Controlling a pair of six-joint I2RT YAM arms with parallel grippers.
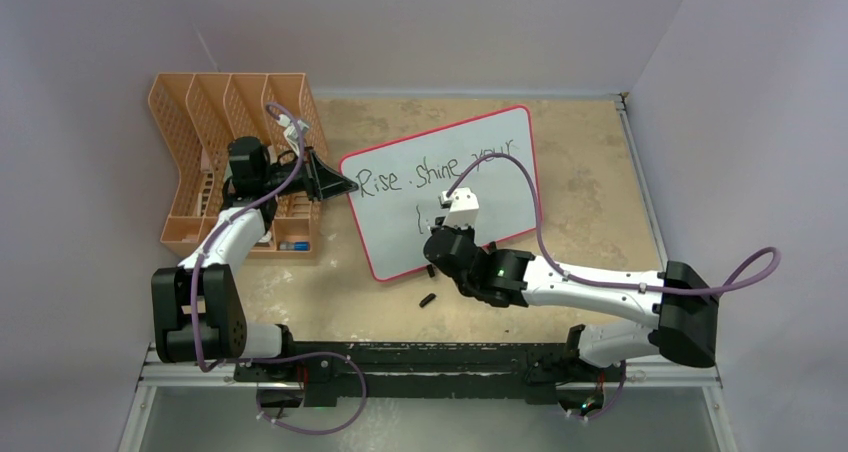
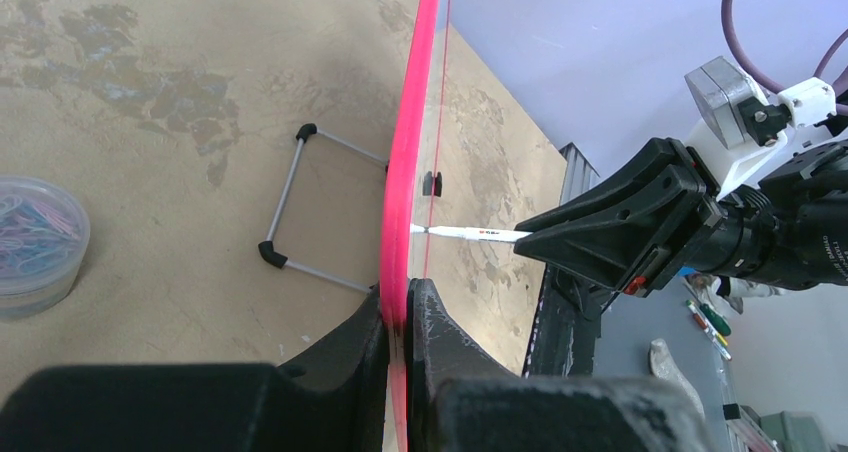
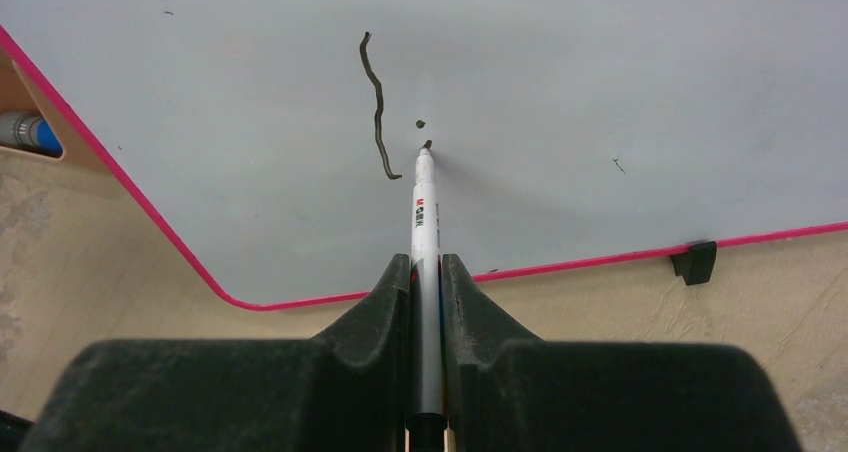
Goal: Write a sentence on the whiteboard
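Bench: open tan surface right of and behind the whiteboard, walls close at back and right. Orange mesh rack sits just left of it. Board is mid-bench, skewed, white with rounded corners and a pink rim. Left end effector is clamped on its left rim. Right end effector is clamped on a marker, tip on the board face. Sentence reads "Rise . shine your", with one stroke and a dot below. Black cap lies on the bench near the bottom rim. Marker print is too small to read.
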